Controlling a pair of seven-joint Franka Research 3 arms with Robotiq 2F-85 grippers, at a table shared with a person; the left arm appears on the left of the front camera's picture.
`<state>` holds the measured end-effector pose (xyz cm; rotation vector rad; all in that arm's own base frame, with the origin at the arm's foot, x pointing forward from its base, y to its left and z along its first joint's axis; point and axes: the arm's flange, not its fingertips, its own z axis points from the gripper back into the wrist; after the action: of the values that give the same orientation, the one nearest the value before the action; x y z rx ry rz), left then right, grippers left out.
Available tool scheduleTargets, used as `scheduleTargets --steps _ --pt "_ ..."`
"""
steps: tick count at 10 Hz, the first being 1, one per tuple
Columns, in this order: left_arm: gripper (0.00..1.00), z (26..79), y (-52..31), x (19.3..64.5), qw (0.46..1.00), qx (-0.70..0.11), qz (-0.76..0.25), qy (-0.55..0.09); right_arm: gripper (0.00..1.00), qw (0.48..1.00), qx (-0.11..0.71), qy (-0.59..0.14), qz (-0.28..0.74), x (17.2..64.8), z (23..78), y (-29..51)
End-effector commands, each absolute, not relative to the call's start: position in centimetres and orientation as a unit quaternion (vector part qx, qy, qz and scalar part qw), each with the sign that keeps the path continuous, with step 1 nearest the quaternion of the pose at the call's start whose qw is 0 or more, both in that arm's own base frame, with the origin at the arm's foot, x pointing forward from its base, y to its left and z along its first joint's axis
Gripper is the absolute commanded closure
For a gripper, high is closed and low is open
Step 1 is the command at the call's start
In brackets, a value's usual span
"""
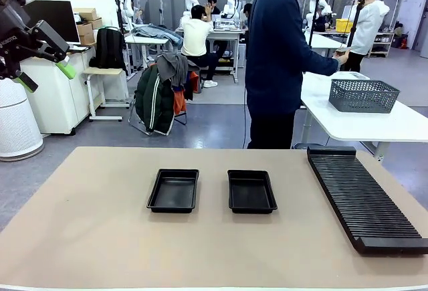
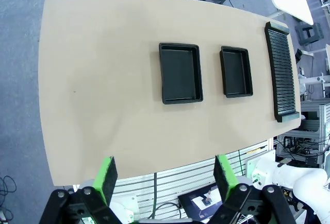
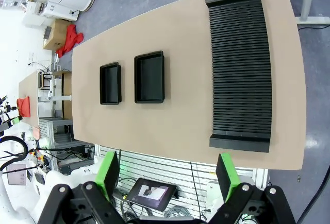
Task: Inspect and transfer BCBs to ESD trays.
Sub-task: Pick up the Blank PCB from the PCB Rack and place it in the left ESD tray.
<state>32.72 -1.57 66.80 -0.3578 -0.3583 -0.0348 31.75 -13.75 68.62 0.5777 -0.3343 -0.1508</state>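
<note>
My left claw (image 1: 47,77) hangs high off the left side of the table (image 2: 93,80), tilted, its green-padded fingers (image 2: 108,172) spread wide with nothing between them. Looking along them, the tan top lies far below and ahead of me. The two ESD trays (image 2: 180,72) (image 2: 236,71) sit on it side by side, well apart from this claw. One is on my left claw's side and the other just past it, with a strip of bare table between them. Both show plain black floors. Beyond the second tray, farthest from this claw, the long ribbed rack (image 2: 280,72) lies along the table's end.

My right claw (image 3: 167,167) is raised high too and gapes wide, gripping nothing. From it the order runs the other way: the rack lies closest, then the two trays, all well below my fingers.

Across the table from both claws a person (image 1: 274,57) in dark blue stands turned aside, one hand (image 1: 342,55) out toward a white table (image 1: 374,124) that carries a grey mesh basket (image 1: 363,95)
</note>
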Motion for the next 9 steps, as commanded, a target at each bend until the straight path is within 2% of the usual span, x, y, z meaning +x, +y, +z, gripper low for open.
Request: scheduleTargets --steps 1,4,5,9 --pt "0.0 66.88 -1.67 32.52 0.971 -0.168 0.003 -0.168 0.0 0.942 0.285 -0.165 -0.071 31.78 68.67 -13.63" --pt "0.0 67.27 -2.07 32.3 0.976 -0.153 0.024 -0.15 0.0 0.942 0.285 -0.165 -0.071 31.78 68.67 -13.63" --pt "0.0 66.72 -1.69 32.63 0.97 -0.173 0.0 -0.17 0.0 0.942 0.285 -0.165 -0.071 31.78 68.67 -13.63" --pt "0.0 66.72 -1.69 32.63 0.97 -0.173 0.0 -0.17 0.0 0.942 0.285 -0.165 -0.071 31.78 68.67 -13.63"
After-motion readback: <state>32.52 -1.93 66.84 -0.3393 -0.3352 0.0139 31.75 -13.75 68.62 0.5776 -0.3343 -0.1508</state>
